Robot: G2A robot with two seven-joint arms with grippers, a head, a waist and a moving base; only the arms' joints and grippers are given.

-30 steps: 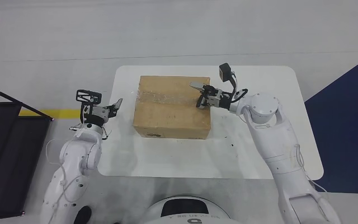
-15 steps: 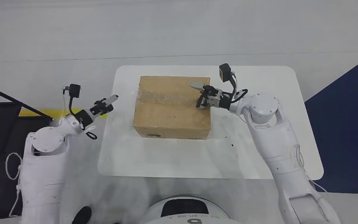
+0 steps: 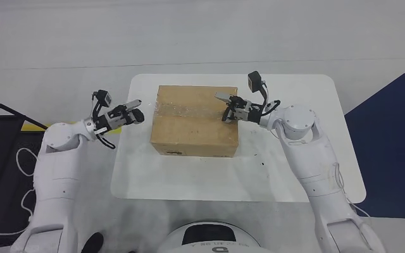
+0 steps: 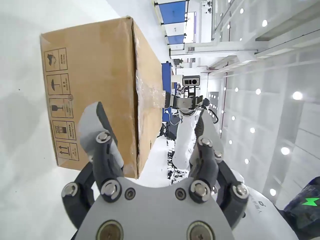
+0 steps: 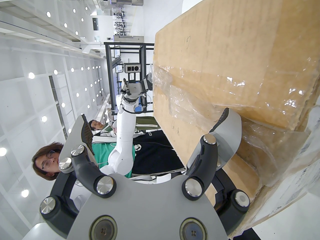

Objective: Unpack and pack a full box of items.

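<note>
A closed cardboard box [image 3: 195, 120], its top seam sealed with clear tape, stands on the left half of the white table [image 3: 304, 164]. My left gripper [image 3: 133, 112] is open and hovers just off the box's left end, level with its upper edge. In the left wrist view the box [image 4: 95, 88] fills the space ahead of the open gripper [image 4: 150, 121]. My right gripper [image 3: 226, 106] is open over the right end of the box top, at the tape seam. In the right wrist view one fingertip [image 5: 230, 121] lies against the tape on the box [image 5: 237, 51].
A black frame [image 3: 12, 133] stands off the table's left side and a blue panel [image 3: 380, 126] off its right. Bare tabletop stretches in front of the box and to its right.
My left arm has swung in from the table's left edge toward the box's left end. The right arm and the box have not moved.
</note>
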